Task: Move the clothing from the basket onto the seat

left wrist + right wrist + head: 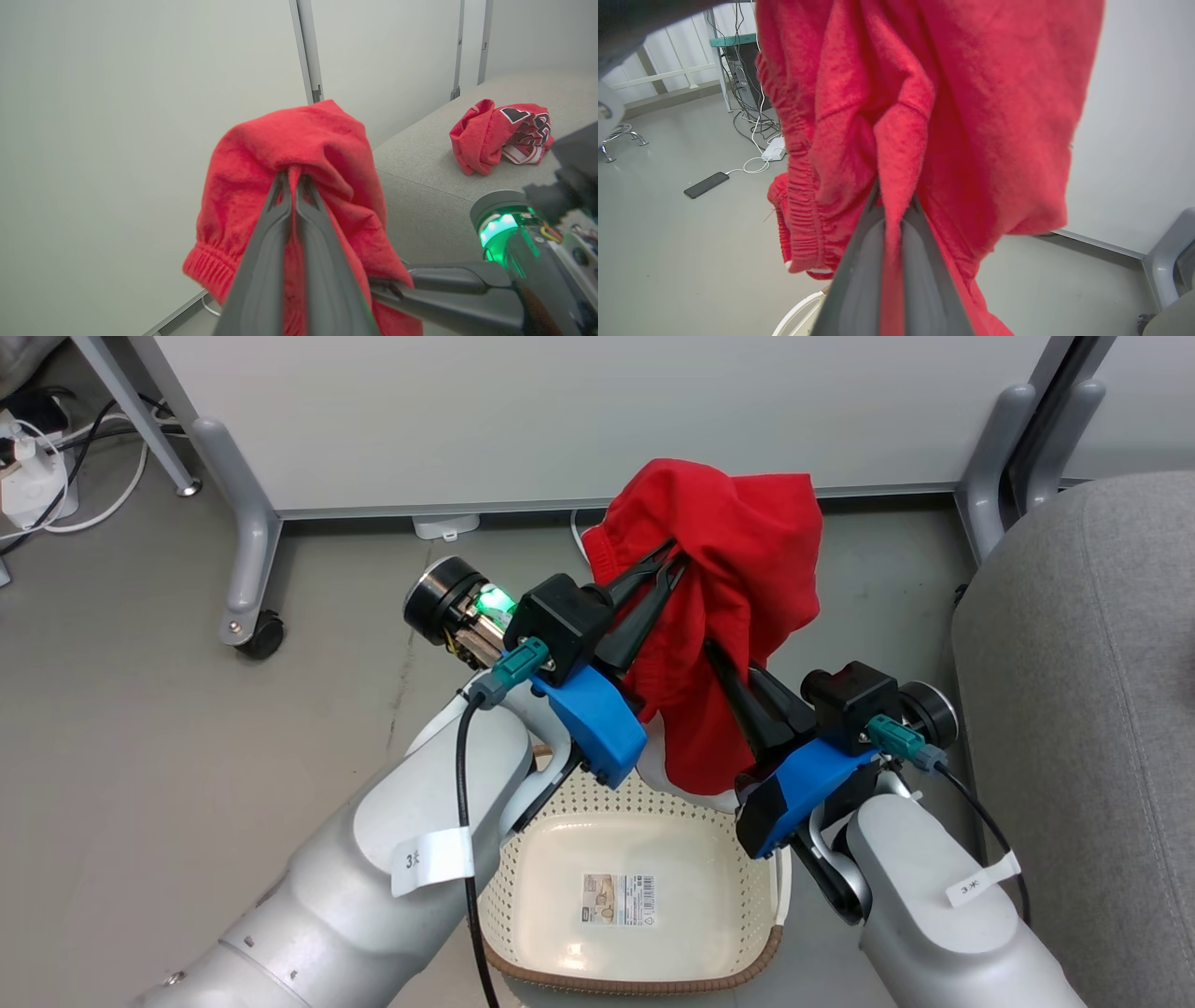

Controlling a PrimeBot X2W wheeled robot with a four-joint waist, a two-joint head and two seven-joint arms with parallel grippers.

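- floor (140,756): smooth grey; white partition panel (560,420) on wheeled legs stands behind.
- seat (1083,709): grey woven upholstery, rounded edge, at right; crumpled red jersey (500,135) lies on it.
- basket (709,859): cream perforated plastic, brown rim, on the floor; label on its bottom.
- red garment (747,551): nubbly fabric, elastic waistband, hanging above the basket.
- left tool (670,560), right tool (717,649): the 2 both clenched on the red garment.

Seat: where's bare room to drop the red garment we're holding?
Bare: the seat stretch right of the basket, and the patch between the jersey and the wall panel. Crowded: where the jersey lies.
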